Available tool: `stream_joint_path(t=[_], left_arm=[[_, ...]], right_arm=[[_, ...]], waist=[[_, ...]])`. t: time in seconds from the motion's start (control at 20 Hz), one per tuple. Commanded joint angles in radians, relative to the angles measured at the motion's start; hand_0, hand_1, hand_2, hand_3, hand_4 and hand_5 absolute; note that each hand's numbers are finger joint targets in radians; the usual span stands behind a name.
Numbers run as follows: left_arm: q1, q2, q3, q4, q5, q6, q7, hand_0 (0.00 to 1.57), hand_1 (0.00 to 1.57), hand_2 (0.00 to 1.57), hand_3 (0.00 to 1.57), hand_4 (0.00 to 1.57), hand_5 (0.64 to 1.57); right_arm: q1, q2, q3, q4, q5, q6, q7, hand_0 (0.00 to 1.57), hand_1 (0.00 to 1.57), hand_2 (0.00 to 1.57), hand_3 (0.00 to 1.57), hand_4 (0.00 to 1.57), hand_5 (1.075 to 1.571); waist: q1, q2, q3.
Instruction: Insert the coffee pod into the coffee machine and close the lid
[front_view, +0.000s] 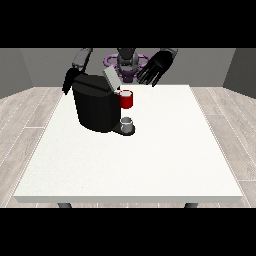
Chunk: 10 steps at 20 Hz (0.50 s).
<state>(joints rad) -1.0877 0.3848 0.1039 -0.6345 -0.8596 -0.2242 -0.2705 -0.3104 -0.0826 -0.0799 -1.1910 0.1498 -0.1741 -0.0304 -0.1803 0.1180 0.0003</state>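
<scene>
White desk (150, 165) carries the machine (95, 107), lid (111, 77) up. Grey thing (127, 123) at its base looks light, stiff; pinch its sides. Left hand open; right hand unclear.

**Machine crowds the rear left, front lies open**

The tall black coffee machine (94, 107) with its raised grey lid (111, 77) blocks the large white table (140, 165) at rear left. A red thing at the machine (126, 99) and a grey thing (127, 123) jut beside it. Front and right offer open passage.

The coffee machine (96, 107) blocks most of the hand at the view's left (67, 82), so can't tell its fingers.
</scene>
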Motion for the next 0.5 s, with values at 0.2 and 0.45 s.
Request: stream_joint_path(t=[0.2, 0.45], left_arm=[[0.242, -0.255, 0.25, 0.012, 0.339, 0.002, -0.08, 0.0, 0.0, 0.0, 0.0, 0.47, 1.571], [0.403, -0.368, 0.296, 0.049, 0.421, -0.027, -0.087, 0.0, 0.0, 0.0, 0.0, 0.39, 1.571]], right_arm=[[0.141, 0.0, -0.026, 0.018, -0.024, 0.003, -0.014, 0.0, 0.0, 0.0, 0.0, 0.0, 1.571], [0.127, 0.026, -0.026, -0.033, -0.071, 0.033, -0.009, 0.0, 0.0, 0.0, 0.0, 0.0, 1.571]], waist=[[0.151, -0.224, -0.004], [0.247, -0.372, -0.001]])
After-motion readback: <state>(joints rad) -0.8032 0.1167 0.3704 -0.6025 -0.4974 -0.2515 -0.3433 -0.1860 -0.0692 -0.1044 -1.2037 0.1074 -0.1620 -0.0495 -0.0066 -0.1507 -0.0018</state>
